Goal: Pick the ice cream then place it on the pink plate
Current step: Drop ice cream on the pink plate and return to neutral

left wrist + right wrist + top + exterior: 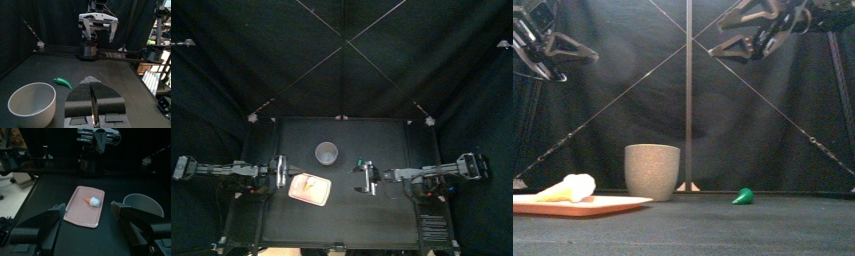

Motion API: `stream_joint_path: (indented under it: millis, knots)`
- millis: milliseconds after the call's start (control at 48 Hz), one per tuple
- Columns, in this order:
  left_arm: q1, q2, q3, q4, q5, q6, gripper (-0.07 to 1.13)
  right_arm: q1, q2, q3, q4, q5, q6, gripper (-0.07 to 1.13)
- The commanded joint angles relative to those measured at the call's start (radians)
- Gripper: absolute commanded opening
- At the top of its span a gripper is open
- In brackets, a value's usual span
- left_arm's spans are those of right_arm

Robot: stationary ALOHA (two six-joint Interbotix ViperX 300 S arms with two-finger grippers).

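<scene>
Ice cream (93, 201) is in no gripper: the left gripper (92, 80) is closed on nothing, the right gripper (90, 210) is wide, and the toy lies on the pink plate (81, 215), looking light, smooth, probably hard, best held around its cone.

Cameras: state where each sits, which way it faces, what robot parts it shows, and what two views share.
Top: high above, facing down on the table; both arms enter from the sides.
Front: table's front edge, level across at grey cup; both arms overhead.
Left wrist: faces right arm across table; own left gripper shut.
Right wrist: faces pink tray holding ice cream; own right gripper open.
Shared: both wrist views show the cup.
</scene>
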Motion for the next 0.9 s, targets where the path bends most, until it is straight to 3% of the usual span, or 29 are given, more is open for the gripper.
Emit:
stream_joint_path:
  millis: [21, 438, 896]
  knots:
    - [0.002, 0.002, -0.015, 0.005, -0.009, 0.002, -0.03, 0.009, -0.127, 0.069, 0.009, -0.025, -0.002, 1.04]
    - [0.002, 0.000, -0.018, 0.006, -0.011, 0.002, -0.03, 0.038, -0.520, 0.299, 0.008, -0.040, -0.002, 1.04]
    - [0.002, 0.000, -0.025, 0.006, -0.023, 0.002, -0.03, 0.032, -0.578, 0.310, 0.015, -0.025, -0.002, 1.04]
